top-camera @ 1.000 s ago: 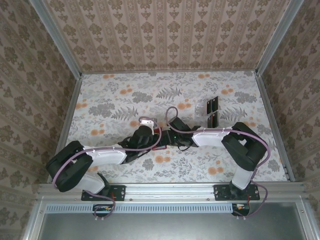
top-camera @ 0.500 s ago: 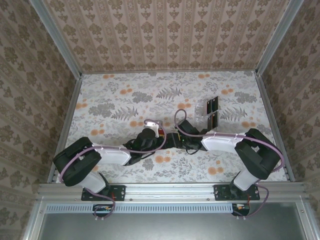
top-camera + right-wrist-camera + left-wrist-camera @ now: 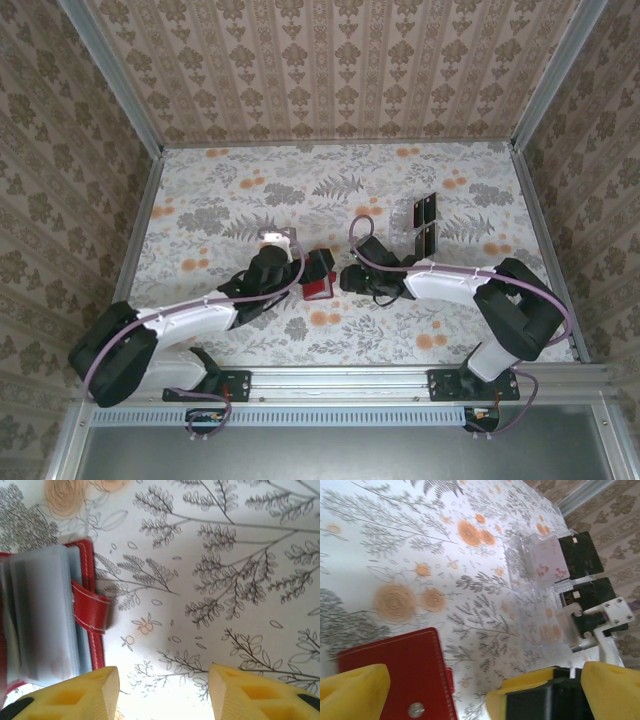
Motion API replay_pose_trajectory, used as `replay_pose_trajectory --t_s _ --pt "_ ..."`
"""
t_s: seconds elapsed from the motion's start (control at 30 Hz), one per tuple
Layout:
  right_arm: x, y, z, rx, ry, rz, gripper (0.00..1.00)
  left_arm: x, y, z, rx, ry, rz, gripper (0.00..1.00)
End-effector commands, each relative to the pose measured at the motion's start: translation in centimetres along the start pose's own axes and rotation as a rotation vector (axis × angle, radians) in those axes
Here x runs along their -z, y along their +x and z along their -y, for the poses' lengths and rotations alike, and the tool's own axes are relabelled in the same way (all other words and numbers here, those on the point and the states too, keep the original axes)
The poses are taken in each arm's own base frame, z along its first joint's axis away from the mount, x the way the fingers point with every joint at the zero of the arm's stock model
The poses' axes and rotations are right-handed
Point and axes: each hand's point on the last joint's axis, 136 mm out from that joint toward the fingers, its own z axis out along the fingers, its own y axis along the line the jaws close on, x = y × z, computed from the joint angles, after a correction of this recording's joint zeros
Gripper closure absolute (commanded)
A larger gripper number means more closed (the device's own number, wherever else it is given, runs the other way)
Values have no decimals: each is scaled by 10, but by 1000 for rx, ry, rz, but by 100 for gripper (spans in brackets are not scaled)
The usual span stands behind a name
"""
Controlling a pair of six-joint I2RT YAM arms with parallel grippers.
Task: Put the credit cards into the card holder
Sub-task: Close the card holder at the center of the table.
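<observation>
The red card holder (image 3: 319,272) lies on the floral tabletop between my two grippers. In the right wrist view it (image 3: 47,607) lies open, showing bluish clear sleeves and a red strap (image 3: 90,612). My right gripper (image 3: 164,695) is open just right of it, with only bare tabletop between its yellow fingers. My left gripper (image 3: 482,694) is wide open, one finger (image 3: 355,692) over the holder's red cover (image 3: 400,670) with its snap button. A pale credit card (image 3: 544,560) stands in the clear rack. From above, the left gripper (image 3: 296,266) and right gripper (image 3: 347,277) flank the holder.
A clear rack with black panels (image 3: 422,222) stands behind the right arm, also seen in the left wrist view (image 3: 577,555). The right arm's gripper body (image 3: 545,700) sits close in front of the left gripper. Patterned walls and metal rails enclose the table.
Both grippers were bunched over the card holder; the left arm has drawn back to the left, the right gripper has opened, and the holder now lies partly uncovered between them.
</observation>
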Motion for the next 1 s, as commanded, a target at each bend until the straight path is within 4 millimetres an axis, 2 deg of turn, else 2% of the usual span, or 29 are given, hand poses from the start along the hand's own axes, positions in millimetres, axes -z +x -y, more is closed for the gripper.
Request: replay_pose_trajectory --t_s 0.0,0.27,0.37,0.73,0.97 --pt "-1 -12 0 3 29 7 48 11 9 -31 -51 -114 -40 0" --pt "-5 -22 -12 -41 -12 -11 48 38 20 -94 -268 -501 -232 0" --pt "-7 -23 -17 -44 -27 -23 48 39 25 -104 -314 -543 -273 0" --pt "-23 -22 -24 -35 -21 -66 48 33 51 -104 -316 -463 -302 0" --pt "-35 -23 -27 -12 10 -79 48 30 60 -107 -391 -502 -346 0"
